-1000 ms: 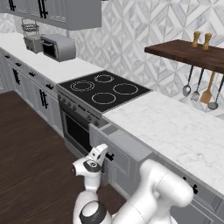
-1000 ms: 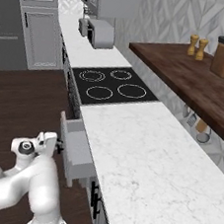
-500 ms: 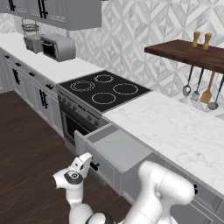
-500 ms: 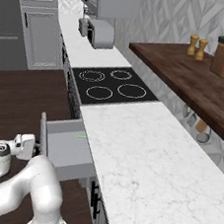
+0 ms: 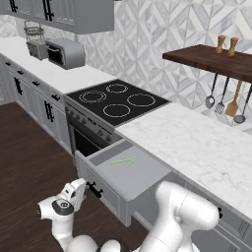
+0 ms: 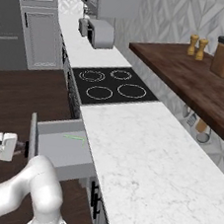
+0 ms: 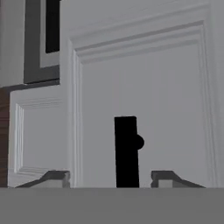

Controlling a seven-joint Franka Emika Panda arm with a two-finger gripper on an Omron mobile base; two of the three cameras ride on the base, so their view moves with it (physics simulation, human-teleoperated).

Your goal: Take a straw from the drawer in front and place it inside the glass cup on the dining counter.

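drawer (image 5: 129,173) is pulled out under the marble surface (image 5: 197,142), just right of the black cooktop (image 5: 116,100). straw (image 5: 122,161) lies flat on the drawer's grey floor, toward the back, alone; also seen in right base view (image 6: 74,138). end effector (image 5: 84,188) sits at the drawer front by the black bar handle (image 5: 94,189). in hand view the handle (image 7: 127,152) stands between the two fingertips (image 7: 56,178), jaws spread w/ gaps either side, not clamped on it. toaster oven (image 5: 65,52) further along the surface.
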